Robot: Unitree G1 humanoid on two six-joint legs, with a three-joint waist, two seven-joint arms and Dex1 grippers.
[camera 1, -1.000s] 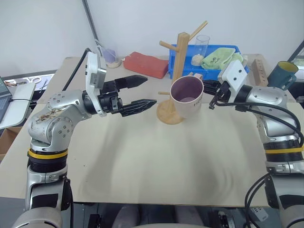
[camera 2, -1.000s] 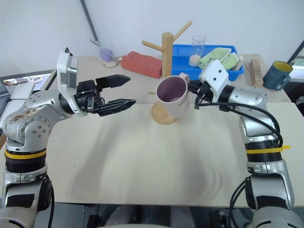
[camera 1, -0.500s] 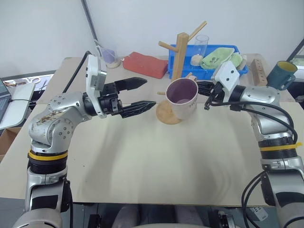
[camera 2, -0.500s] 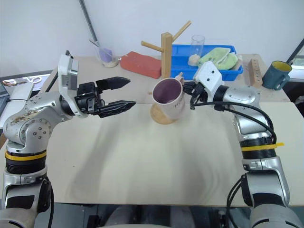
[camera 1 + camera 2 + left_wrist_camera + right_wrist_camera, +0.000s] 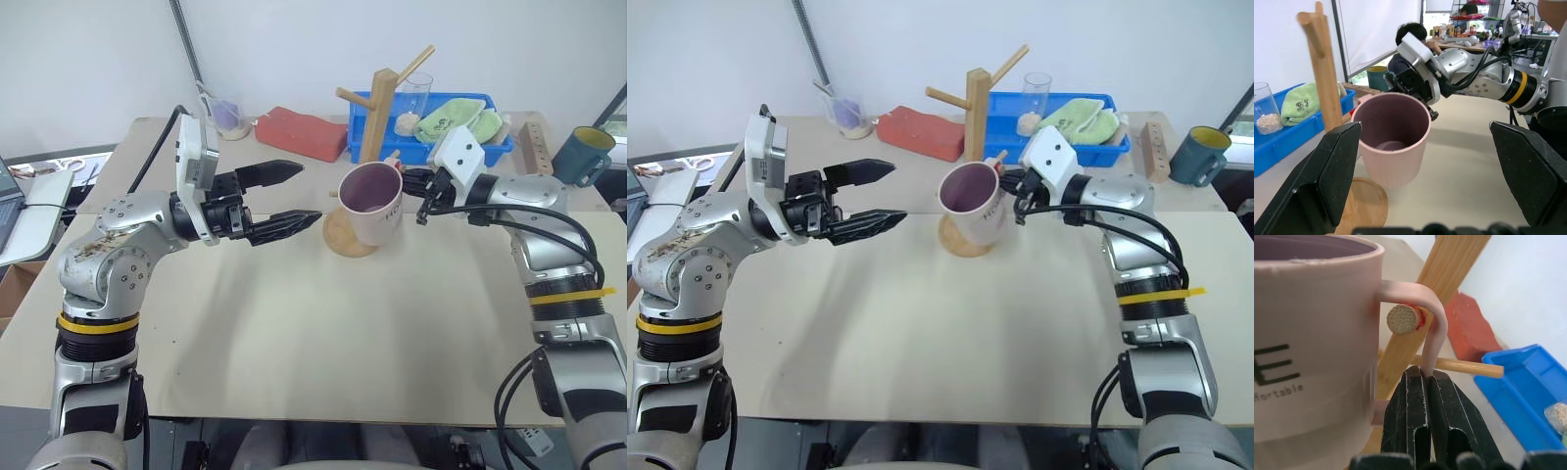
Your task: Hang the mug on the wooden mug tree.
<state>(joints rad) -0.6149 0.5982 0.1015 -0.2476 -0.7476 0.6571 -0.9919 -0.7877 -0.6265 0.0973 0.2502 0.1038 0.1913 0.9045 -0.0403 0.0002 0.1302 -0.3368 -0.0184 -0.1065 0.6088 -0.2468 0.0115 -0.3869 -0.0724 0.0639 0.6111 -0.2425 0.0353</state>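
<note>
The right gripper (image 5: 1426, 382) is clamped on the loop handle of the mug (image 5: 370, 203), carrying it upright in the air, just in front of the tree (image 5: 372, 127) and above its round base; in the right wrist view the end of the red-marked peg (image 5: 1403, 319) sits inside the handle loop, so threading looks begun, though how far the peg reaches through I cannot tell. The mug's weight seems to be on the gripper and not yet on the peg; left to do: let go. The left gripper (image 5: 292, 193) hovers beside the mug with jaws wide apart, holding nothing.
</note>
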